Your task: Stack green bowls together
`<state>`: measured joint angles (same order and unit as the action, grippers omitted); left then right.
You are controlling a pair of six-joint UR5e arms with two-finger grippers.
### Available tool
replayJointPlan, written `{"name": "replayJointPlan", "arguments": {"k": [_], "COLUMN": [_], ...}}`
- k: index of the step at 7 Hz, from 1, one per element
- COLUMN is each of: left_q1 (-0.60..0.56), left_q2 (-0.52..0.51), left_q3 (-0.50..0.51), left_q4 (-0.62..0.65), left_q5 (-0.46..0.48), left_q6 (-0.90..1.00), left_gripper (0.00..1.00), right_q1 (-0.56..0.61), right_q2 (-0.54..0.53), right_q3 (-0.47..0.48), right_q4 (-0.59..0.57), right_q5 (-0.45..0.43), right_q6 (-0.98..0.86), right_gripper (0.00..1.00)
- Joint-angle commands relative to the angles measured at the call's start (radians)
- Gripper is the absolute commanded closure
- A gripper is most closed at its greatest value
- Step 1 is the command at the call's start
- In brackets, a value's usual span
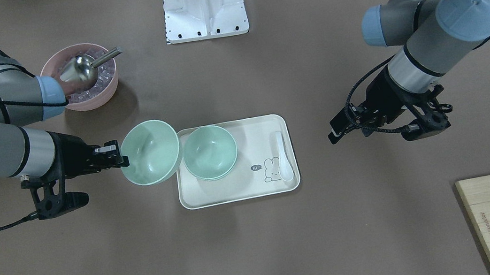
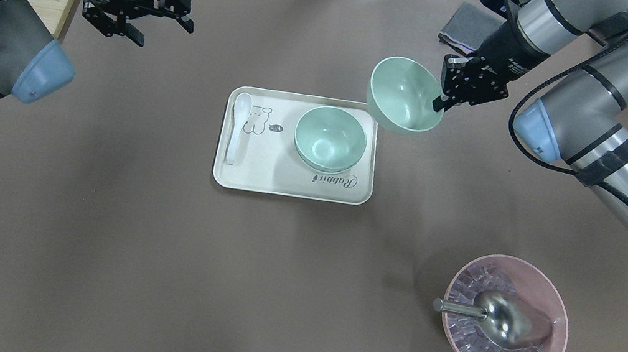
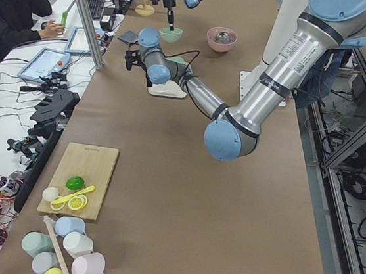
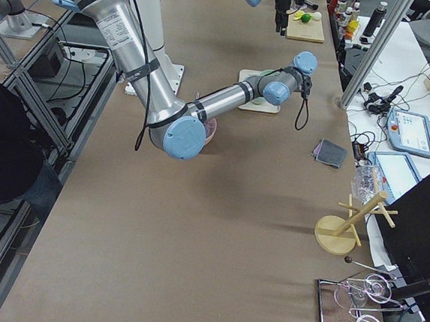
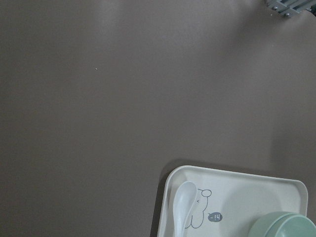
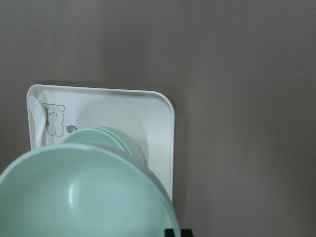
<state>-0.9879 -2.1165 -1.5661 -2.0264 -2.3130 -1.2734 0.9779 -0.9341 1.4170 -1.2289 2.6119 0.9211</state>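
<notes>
Third green bowl (image 6: 84, 192), last to stack, hangs in the right pincer (image 2: 438, 102), clamped by its rim beside two nested bowls (image 2: 330, 139) on the tray (image 2: 275, 163); left pincer (image 2: 164, 34) gapes empty

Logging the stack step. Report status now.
Right gripper shut on rim of green bowl, lifted, tilted, by tray. Left gripper open, empty. Two green bowls nested on tray. Spoon at tray's far end, apart from stack.
</notes>
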Motion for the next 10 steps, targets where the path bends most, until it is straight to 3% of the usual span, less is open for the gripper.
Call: {"name": "replayJointPlan", "arguments": {"k": [1,3,9,10], "left_q1": [-0.001,-0.001,-0.001,-0.001], "left_q2": [0.001,0.001,0.001,0.001], "left_q3": [0.003,0.006,0.012,0.012], "left_q4": [0.000,0.000,0.000,0.000], "left_q5": [0.001,0.003,0.003,0.003], "left_q6": [0.005,0.012,0.012,0.012], "left_gripper": [0.02,0.02,0.02,0.02], "right_q1": [-0.059,-0.137,-0.166,-0.168], "right_q2": [0.056,0.057,0.066,0.064], "right_q3": [-0.015,-0.048,-0.078,-0.079], "right_q4": [0.052,0.147,0.161,0.161], "right_q5": [-0.065,-0.171,-0.181,-0.182], "right_q6": [0.108,0.160,0.167,0.165], "right_gripper": [1.00,1.00,1.00,0.62]}}
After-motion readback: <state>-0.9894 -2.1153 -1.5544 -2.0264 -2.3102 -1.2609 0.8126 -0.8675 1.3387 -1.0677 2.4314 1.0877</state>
